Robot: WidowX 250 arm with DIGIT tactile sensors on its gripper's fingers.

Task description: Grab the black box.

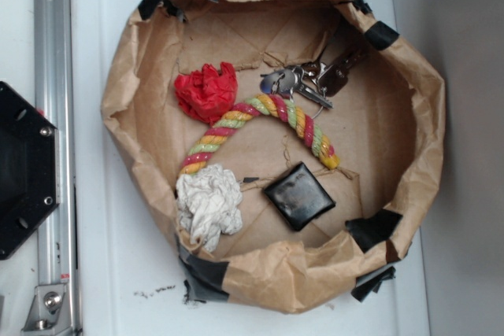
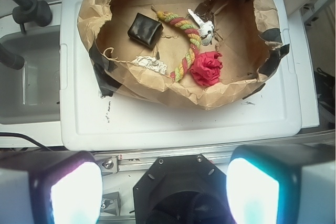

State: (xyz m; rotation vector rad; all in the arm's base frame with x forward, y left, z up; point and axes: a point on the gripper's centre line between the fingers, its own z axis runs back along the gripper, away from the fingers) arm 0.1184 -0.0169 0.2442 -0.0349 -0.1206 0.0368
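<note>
Black box (image 1: 299, 195) sits alone near the paper bowl (image 1: 126, 76) wall, clear of the rope (image 1: 260, 120); gripper (image 2: 157, 182) wide open, empty, well outside.

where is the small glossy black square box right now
In the exterior view the small glossy black square box lies on the floor of the brown paper bowl, near its lower rim, just below the multicoloured rope and right of the white crumpled cloth.

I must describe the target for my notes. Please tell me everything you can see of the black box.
The black box is small, flat and square with rounded corners, its glossy top catching light. It lies flat, turned diamond-wise, on the floor of the brown paper bowl, near the taped wall. The rope ends close by, the white rag lies apart. Nothing grips it.
</note>
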